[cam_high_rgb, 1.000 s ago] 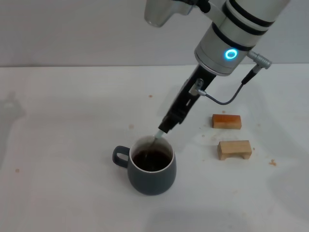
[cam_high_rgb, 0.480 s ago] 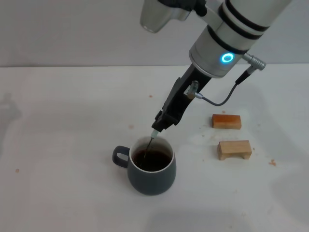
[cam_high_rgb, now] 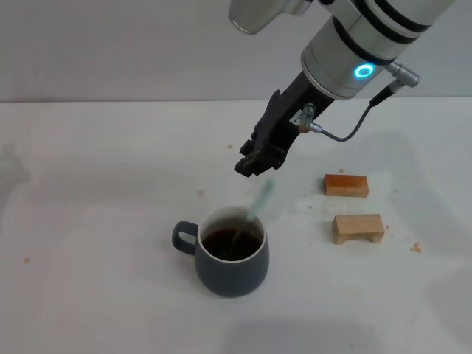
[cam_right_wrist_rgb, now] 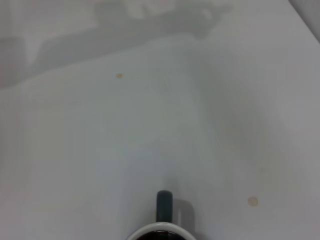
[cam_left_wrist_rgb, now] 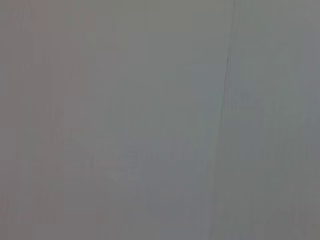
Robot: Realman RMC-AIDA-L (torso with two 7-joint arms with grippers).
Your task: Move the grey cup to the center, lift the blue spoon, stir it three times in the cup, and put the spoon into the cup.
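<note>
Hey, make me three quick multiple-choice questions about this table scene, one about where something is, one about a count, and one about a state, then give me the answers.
1. Where do the small wooden blocks sit relative to the squat dark grey ceramic cup?
A. On the robot's right of it
B. On the robot's left of it
C. Inside it

2. How many small wooden blocks are on the white table?
A. One
B. Two
C. Four

3. What is the state of the slim pale blue spoon?
A. Lying flat on the table
B. Clamped in the right gripper
C. Leaning in the cup, free of the gripper

Answers:
1. A: the wooden blocks lie to the right of the grey cup.
2. B: one orange-brown block and a paler one below it on the table.
3. C: the blue spoon slants out of the dark liquid, with a gap below the right gripper.
</note>
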